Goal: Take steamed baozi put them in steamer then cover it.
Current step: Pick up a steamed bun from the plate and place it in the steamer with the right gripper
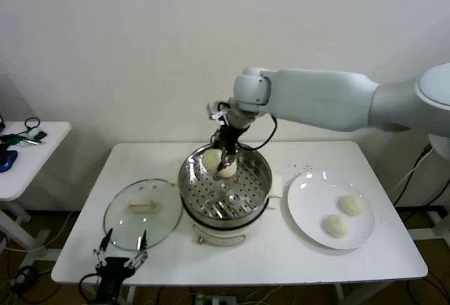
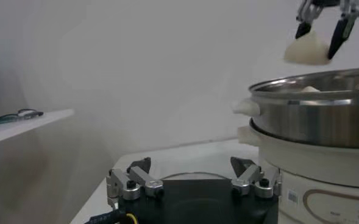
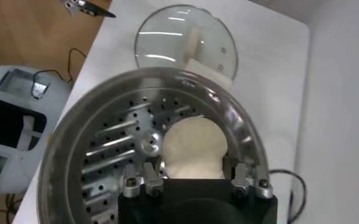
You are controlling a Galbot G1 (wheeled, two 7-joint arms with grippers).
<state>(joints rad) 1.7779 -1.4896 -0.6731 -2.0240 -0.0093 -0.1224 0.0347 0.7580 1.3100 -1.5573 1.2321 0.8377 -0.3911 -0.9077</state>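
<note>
White wall behind, white table [image 1: 84,249] filling the lower half of the head view, small side table [image 1: 31,154] at far left. Right arm [image 1: 330,98] comes in from the upper right and ends over the steamer [image 1: 225,182] at frame centre. Steamer is a shiny steel pot with a perforated tray, on a cream base. Cover [image 1: 140,210] lies flat on the table just left of the steamer, handle up, not on the pot. White plate [image 1: 330,210] sits right of the steamer with two baozi on it, one [image 1: 351,204] higher and one [image 1: 336,225] lower.

Right gripper [image 1: 226,161] is clenched on a baozi [image 1: 225,170], held above the tray near the back of the pot; the left wrist view shows it [image 2: 307,49] clear above the rim. Another baozi [image 1: 211,157] appears to rest in the pot just right of it. Left gripper [image 1: 121,252] is parked low at the bottom left by the table edge, jaws spread wide, holding nothing.

Step in hand looks like lowering this bun. To do it well: go straight down onto a bare part of the tray, beside the bun already there and not on it, release only once it rests, then lift clear vertically so the fingers do not drag soft dough. Two buns and the cover are left.
</note>
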